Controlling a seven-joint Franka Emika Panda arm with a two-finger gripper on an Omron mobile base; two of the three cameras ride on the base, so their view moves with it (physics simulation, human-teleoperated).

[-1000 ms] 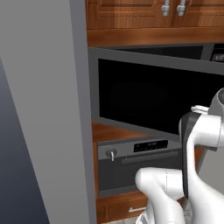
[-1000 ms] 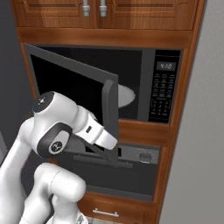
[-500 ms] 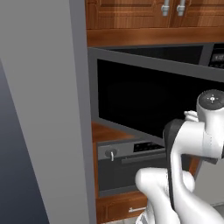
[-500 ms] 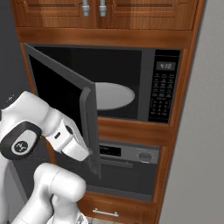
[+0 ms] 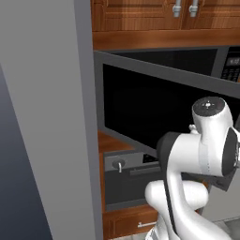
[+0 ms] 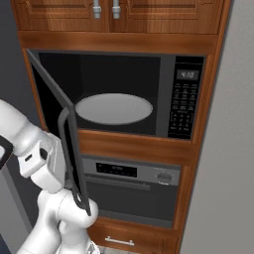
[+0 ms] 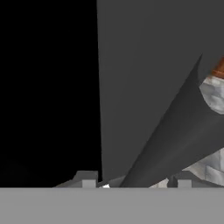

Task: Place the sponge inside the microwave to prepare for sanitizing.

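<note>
The microwave (image 6: 168, 64) is built into the wood cabinet, with its keypad strip (image 6: 182, 106) on the right. Its black glass door (image 6: 49, 99) stands swung wide to the left, so the round pale turntable plate (image 6: 114, 109) is in full sight with nothing on it. From the other side, the door (image 5: 154, 108) spans the opening in front of my arm. In the hand view my gripper (image 7: 134, 179) is open, and its fingers (image 7: 87, 177) stand on either side of the door's dark bar handle (image 7: 175, 140). The sponge is out of view.
A grey oven (image 6: 134, 188) with a knob (image 6: 165, 177) sits under the microwave, above a wooden drawer (image 6: 119, 240). Wooden cupboards (image 6: 104, 15) hang above. A grey wall (image 6: 228, 149) flanks the right and a tall grey panel (image 5: 47, 117) the left.
The microwave door has swung much further open to the left. My arm has drawn back and left with the handle, uncovering the whole turntable.
</note>
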